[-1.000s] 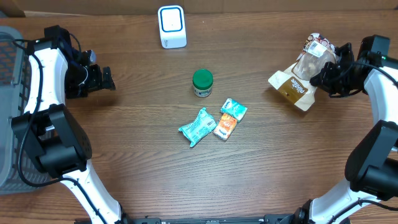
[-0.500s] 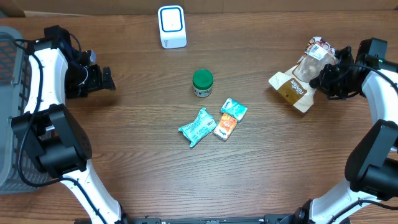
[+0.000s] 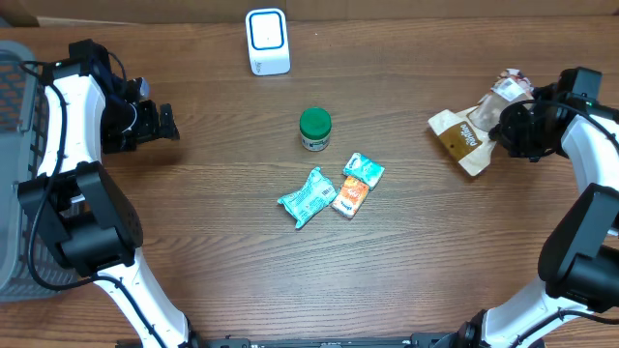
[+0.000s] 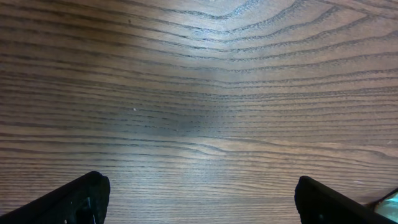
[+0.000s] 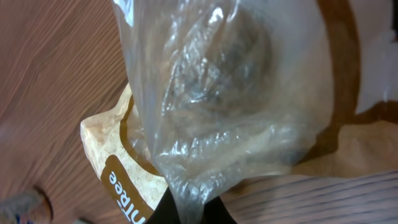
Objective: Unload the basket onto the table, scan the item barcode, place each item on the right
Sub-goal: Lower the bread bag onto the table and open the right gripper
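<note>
While the left end effector hung wide open over bare wood on the left side of the table, the right end effector was clenched on a bag. It pinched the clear, crinkly top of the bag. The bag's other end was brown and white. The bag was at the far right of the table. A white scanner stood at the back edge, well apart from the bag. Near the middle sat a jar with a green lid. Just in front of it lay a big blue-green packet, an orange packet and a small blue-green packet, all close together. A grey basket stood at the far left.
</note>
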Available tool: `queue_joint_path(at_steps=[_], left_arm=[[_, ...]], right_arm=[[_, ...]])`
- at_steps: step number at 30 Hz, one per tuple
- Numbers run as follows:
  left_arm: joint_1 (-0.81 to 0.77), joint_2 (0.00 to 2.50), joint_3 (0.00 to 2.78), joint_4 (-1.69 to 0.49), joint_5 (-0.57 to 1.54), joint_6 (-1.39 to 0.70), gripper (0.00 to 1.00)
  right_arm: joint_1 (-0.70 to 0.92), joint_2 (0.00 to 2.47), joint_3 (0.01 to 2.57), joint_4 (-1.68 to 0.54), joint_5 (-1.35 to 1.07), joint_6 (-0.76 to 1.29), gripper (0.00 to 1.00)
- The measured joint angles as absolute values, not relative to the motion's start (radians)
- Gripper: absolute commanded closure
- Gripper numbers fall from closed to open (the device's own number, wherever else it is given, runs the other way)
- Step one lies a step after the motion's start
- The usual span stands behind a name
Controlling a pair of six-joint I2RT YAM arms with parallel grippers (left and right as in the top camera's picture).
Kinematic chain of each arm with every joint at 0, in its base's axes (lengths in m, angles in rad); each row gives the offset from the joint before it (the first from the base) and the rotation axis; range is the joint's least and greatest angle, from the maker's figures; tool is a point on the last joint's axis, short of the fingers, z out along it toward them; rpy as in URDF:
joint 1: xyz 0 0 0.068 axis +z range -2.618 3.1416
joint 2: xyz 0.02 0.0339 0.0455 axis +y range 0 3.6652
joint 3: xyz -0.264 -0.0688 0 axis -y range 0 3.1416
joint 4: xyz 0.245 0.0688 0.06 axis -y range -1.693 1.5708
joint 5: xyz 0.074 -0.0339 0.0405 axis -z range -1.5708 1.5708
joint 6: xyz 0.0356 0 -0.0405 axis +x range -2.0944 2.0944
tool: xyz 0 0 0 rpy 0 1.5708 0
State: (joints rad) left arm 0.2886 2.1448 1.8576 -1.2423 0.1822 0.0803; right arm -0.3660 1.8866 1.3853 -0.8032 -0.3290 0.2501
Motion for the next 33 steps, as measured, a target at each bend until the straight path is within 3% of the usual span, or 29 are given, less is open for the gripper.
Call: queue_joint_path(at_steps=[17,19,21,24,27,33], left_arm=[[0.289,2.145,1.858,-1.242,0.182,0.08,0.01],[0.289,2.145,1.858,-1.242,0.182,0.08,0.0],[0.289,2.145,1.858,-1.242,0.182,0.08,0.01],[0.289,2.145,1.858,-1.243,0.182,0.08,0.0],[0.289,2.145,1.858,-1.242,0.182,0.08,0.0],[0.289,2.145,1.858,-1.243,0.182,0.08,0.01]], right_arm=[[-0.39,1.972,1.384,-0.778,-0.295,0.289,0.95],[-0.39,1.973,1.384,-0.778,-0.295,0.292,0.89],[-0.39,1.973,1.384,-0.775,-0.295,0.293,0.62],[-0.392,1.973,1.385,-0.781,-0.295,0.281,0.44],[-0.394,1.973,1.397,-0.846,-0.295,0.276,0.36],[-0.403,1.973,1.568,-1.061,-0.292,0.266,0.33]])
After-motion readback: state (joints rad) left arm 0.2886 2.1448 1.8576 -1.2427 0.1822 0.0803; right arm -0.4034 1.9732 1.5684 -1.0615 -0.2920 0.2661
